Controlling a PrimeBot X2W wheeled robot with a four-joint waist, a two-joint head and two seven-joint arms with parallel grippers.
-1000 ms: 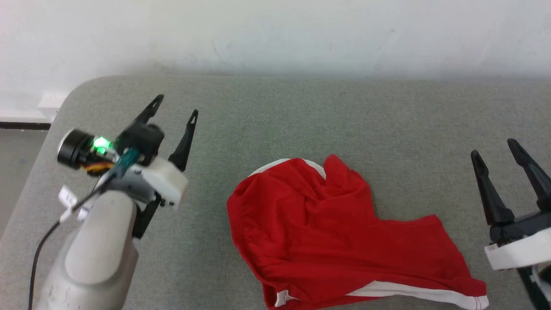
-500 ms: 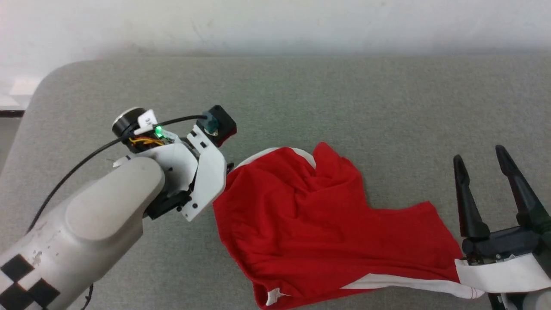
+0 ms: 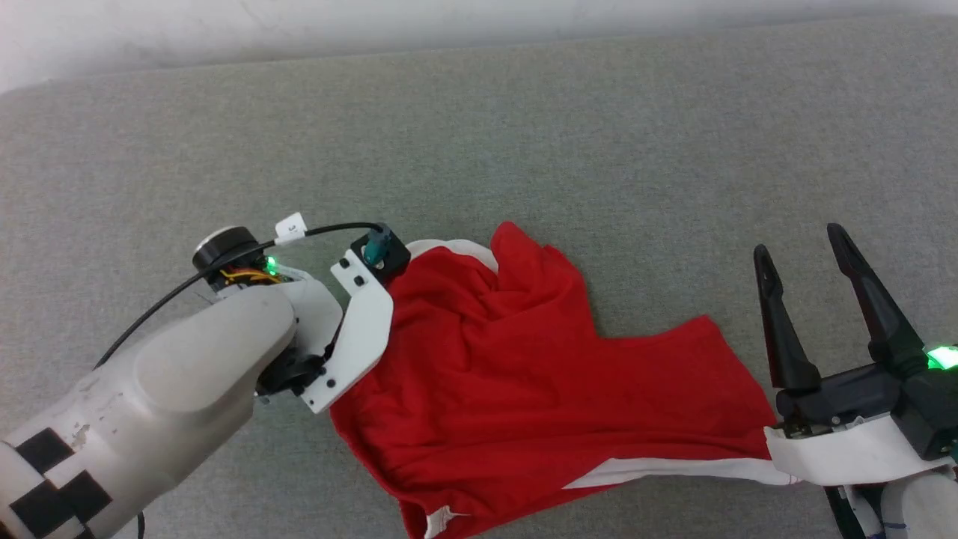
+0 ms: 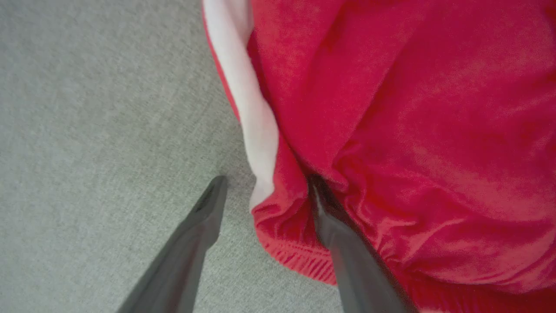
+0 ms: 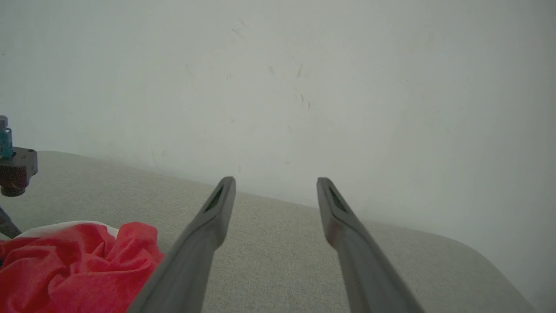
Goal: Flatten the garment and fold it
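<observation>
The garment (image 3: 524,374) is a pair of red shorts with white side stripes, lying crumpled on the grey table (image 3: 524,135). My left wrist (image 3: 352,329) hangs over its left edge and hides the fingers in the head view. In the left wrist view my left gripper (image 4: 266,180) is open and straddles the gathered waistband corner (image 4: 299,261). One finger is over bare table, and the other's tip is in the red folds beside the white stripe (image 4: 256,121). My right gripper (image 3: 797,241) stands open and empty by the garment's right hem; in its own view, the right gripper (image 5: 276,180) faces the wall.
A white wall (image 5: 278,87) rises behind the table's far edge. Bare grey cloth surface extends beyond and to the right of the garment (image 5: 74,265). The left arm's camera mount (image 5: 13,169) shows at the far left of the right wrist view.
My left arm swung from the table's left side, fingers up, to point down at the garment's left edge. The head camera tilted down. The right gripper has stayed open.
</observation>
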